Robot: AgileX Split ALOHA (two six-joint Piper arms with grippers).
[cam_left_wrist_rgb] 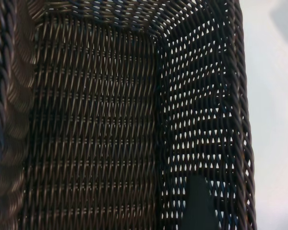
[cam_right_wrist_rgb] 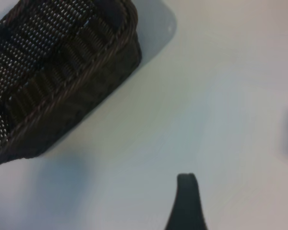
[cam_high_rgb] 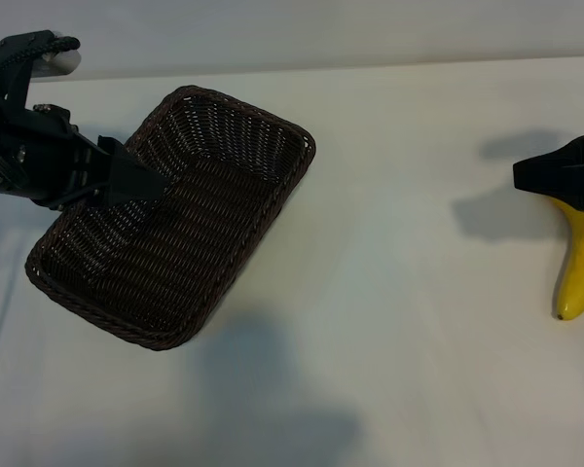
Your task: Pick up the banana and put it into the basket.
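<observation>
White counter [cam_high_rgb: 409, 292]: pale, smooth surface carrying everything; a slick top could let the fruit skid if it is nudged rather than gripped.
Basket [cam_high_rgb: 190, 219]: rectangular dark-brown woven wicker basket, at the exterior view's left, nothing in it; light wicker may shift if bumped.
Left hand [cam_high_rgb: 127, 175]: black, fingers spread, hanging over the basket's rim and interior; it could block the drop or knock the rim.
Banana [cam_high_rgb: 579, 268]: curved bright-yellow banana lying on the counter at the far right edge, well apart from the basket.
Right hand [cam_high_rgb: 565, 177]: black, spread, over the banana's upper end, gripping nothing; closing near the tapered tip risks a swinging, slipping hold.
</observation>
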